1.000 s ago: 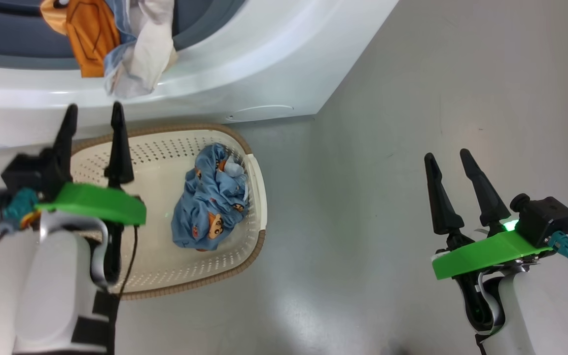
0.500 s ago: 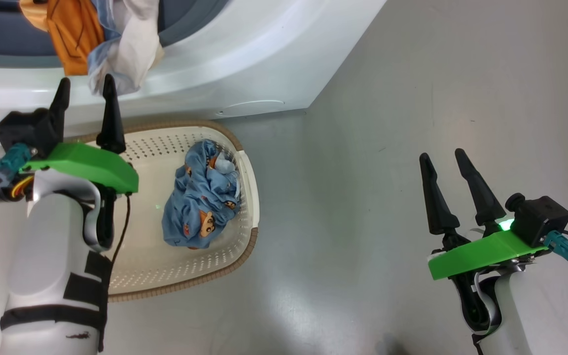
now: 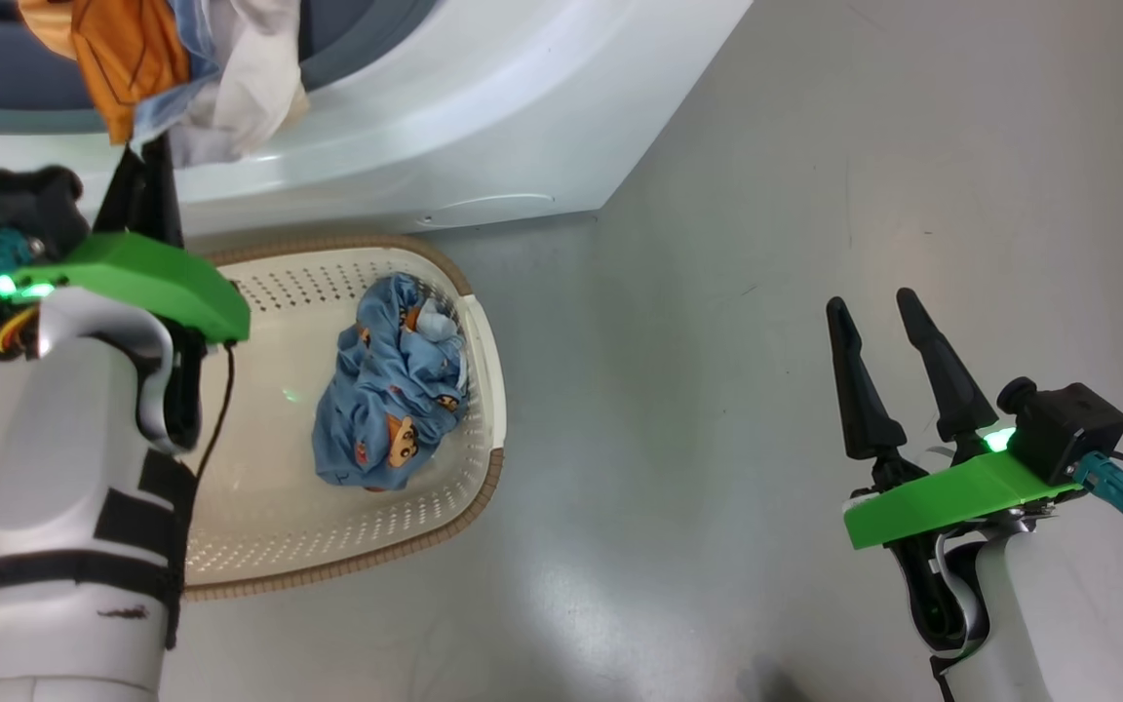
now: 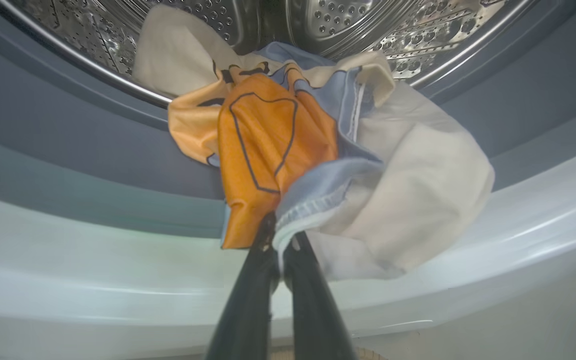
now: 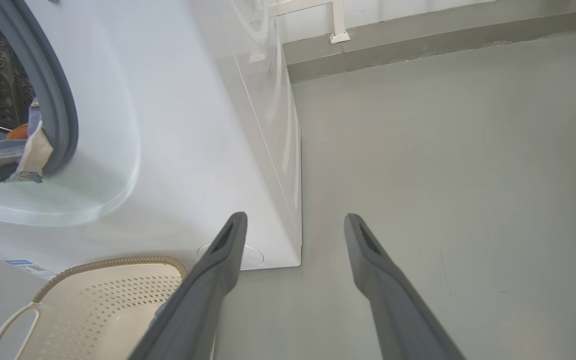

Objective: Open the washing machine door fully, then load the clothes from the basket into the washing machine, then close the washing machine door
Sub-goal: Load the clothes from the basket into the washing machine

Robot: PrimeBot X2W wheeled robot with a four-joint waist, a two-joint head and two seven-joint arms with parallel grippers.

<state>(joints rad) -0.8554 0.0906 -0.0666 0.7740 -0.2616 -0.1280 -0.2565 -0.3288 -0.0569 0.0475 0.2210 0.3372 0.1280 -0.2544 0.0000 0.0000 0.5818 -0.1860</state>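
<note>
- Left pincer (image 4: 282,232) clamps the hem of the clothes (image 4: 268,145) draped over the washing machine (image 3: 484,127) lip; right pincer (image 3: 869,300) stands open.
- Your hold is thin: pushing inward may shed it. One blue garment (image 3: 391,390) lies in the basket (image 3: 328,546).

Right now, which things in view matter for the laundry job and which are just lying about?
Job: washing machine, draped clothes at its mouth pinched by left hand, blue clothes in basket, open right hand.
Just there: grey floor, wall bracket.
</note>
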